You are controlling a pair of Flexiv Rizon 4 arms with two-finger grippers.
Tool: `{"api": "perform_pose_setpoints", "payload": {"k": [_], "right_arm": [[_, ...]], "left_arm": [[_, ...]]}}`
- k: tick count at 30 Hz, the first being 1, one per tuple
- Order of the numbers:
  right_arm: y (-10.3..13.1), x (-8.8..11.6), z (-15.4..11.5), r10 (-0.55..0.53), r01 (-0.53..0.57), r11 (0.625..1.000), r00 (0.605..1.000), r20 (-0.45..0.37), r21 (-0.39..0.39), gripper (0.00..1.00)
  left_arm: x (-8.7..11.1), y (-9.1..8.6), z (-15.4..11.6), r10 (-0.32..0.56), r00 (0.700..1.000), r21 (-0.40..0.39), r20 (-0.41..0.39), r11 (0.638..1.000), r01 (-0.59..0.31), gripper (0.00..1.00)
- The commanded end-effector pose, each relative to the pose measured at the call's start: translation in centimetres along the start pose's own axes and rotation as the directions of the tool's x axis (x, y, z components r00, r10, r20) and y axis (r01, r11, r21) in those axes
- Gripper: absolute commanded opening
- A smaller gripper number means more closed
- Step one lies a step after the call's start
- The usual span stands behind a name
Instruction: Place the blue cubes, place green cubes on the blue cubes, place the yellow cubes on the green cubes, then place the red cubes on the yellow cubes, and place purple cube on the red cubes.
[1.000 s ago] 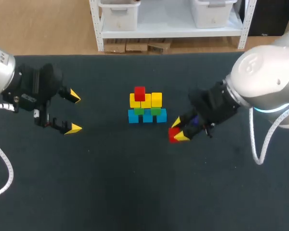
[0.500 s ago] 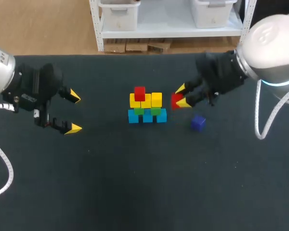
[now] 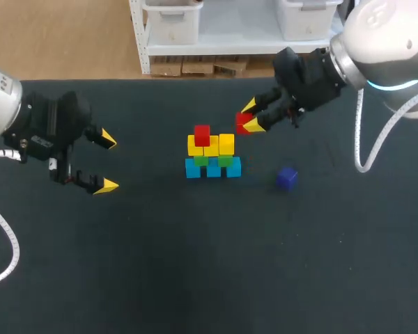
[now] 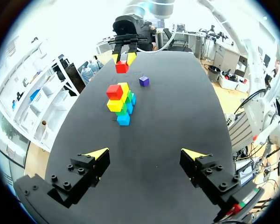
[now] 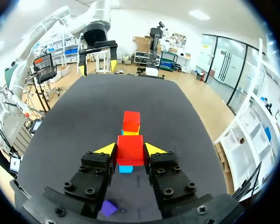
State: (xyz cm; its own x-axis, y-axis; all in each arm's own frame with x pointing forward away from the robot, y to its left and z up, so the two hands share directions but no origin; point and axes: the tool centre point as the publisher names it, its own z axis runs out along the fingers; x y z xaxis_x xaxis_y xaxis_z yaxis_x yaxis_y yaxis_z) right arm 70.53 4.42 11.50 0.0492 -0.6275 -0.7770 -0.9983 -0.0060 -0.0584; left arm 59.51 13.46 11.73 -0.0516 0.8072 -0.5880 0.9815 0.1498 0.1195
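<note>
Right gripper (image 3: 250, 116) clamps the second red cube (image 3: 242, 122), far-right of the stack (image 3: 212, 167); next, I'd say, lower it onto the bare yellow cubes (image 3: 226, 143); left gripper (image 3: 108, 162) hangs wide open

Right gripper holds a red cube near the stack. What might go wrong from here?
The right gripper is shut on the held red cube, so a finger lowered beside the placed red cube may knock it or the stack. Set off centre on the yellow cubes, the held red cube may topple off.
</note>
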Motion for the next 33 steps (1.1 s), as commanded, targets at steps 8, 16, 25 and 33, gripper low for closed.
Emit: {"api": "perform_pose_setpoints", "payload": {"k": [8,16,25,33], "right_arm": [[-1.0,-1.1,1.6,0.013,-0.012,0.999,1.0,0.01,-0.041,0.0],[-0.9,-1.3,2.7,0.005,-0.006,0.998,1.0,-0.012,-0.059,0.0],[-0.5,-1.3,3.8,0.013,-0.014,0.997,1.0,-0.023,-0.08,0.0],[-0.4,-1.2,4.3,0.019,-0.021,0.996,0.999,-0.028,-0.088,0.0]], "left_arm": [[0.2,-0.1,0.0,0.003,1.0,-0.002,0.008,1.0,-0.003,1.0],[0.2,-0.1,0.0,0.003,1.0,-0.002,0.008,1.0,-0.003,1.0],[0.2,-0.1,0.0,0.003,1.0,-0.002,0.008,1.0,-0.003,1.0],[0.2,-0.1,0.0,0.003,1.0,-0.002,0.008,1.0,-0.003,1.0]]}}
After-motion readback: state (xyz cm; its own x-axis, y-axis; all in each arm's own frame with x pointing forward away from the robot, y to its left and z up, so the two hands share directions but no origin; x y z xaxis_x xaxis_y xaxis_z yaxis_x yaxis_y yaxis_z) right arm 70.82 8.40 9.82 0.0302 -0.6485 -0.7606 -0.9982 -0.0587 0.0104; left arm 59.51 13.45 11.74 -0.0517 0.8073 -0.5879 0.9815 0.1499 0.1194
